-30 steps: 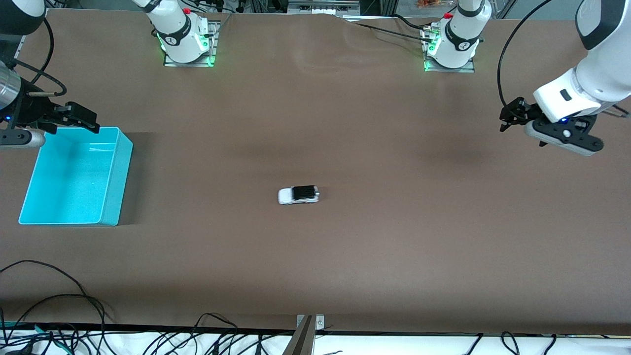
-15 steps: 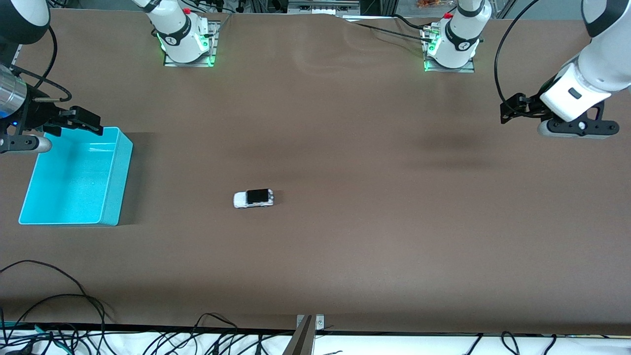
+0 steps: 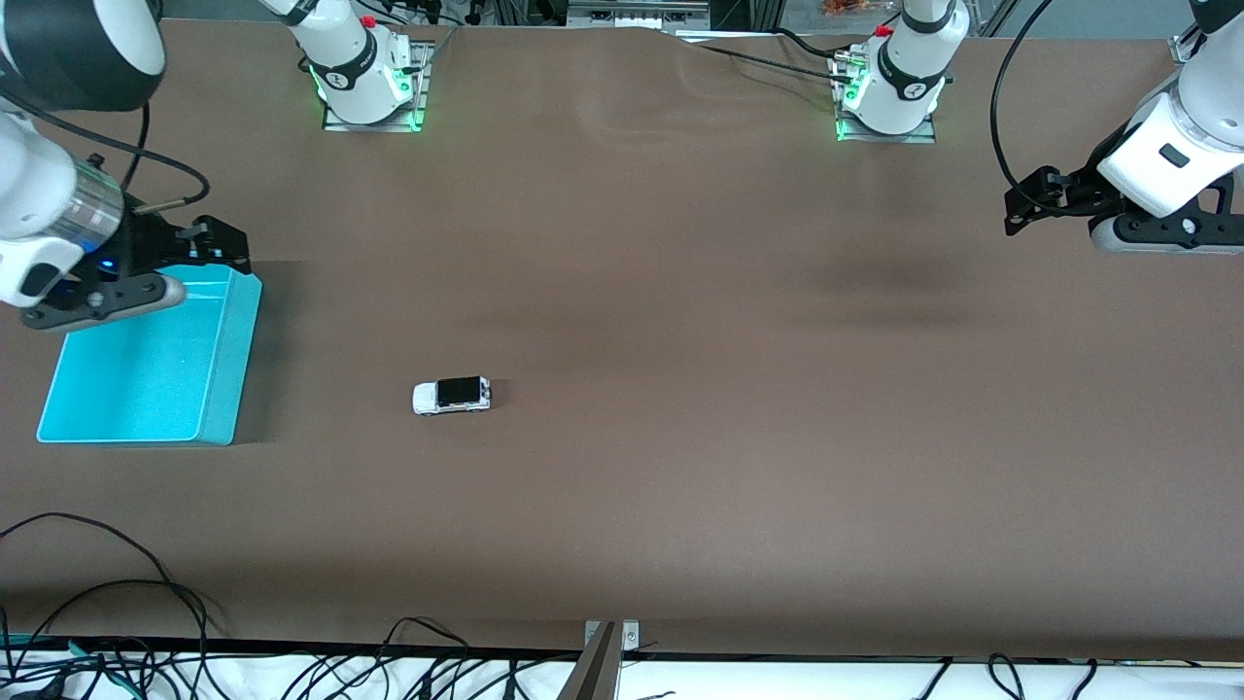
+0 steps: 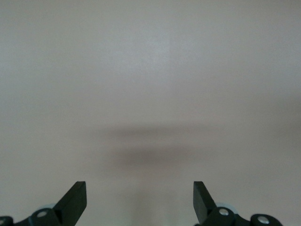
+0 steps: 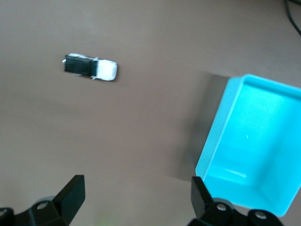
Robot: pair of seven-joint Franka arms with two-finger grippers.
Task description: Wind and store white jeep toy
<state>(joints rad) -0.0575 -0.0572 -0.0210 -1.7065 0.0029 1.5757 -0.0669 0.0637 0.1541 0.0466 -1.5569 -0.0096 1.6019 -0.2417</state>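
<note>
Front view shows the white jeep toy (image 3: 452, 395) standing on its wheels on the bare tabletop (image 3: 680, 467), free of both arms, toward the right arm's end and somewhat nearer the camera-side edge than the middle of the table. Its nose appears to point at the turquoise bin (image 3: 219, 389), though the toy is small enough that this is only a fair guess. That placement suits the job: a wound toy set down on open table has room to roll, and the bin waits near the right arm's end to receive it.

Over the bin's corner nearest the robots' bases hangs the right gripper (image 3: 216, 249), jaws spread wide and holding nothing. In the right wrist view the jeep (image 5: 90, 68) sits well apart from the two dark fingertips (image 5: 73, 194), out ahead of them and off the line between them, while the bin's wall (image 5: 214, 136) lies just beside the other fingertip. By my reading, this arm is placed to go out and collect the toy.

Raised over the bare tabletop toward its own end, the left gripper (image 3: 1032, 199) waits, jaws likewise apart and empty. Its wrist view shows only bare surface between the fingertips (image 4: 75, 200); the jeep is nowhere near it.
</note>
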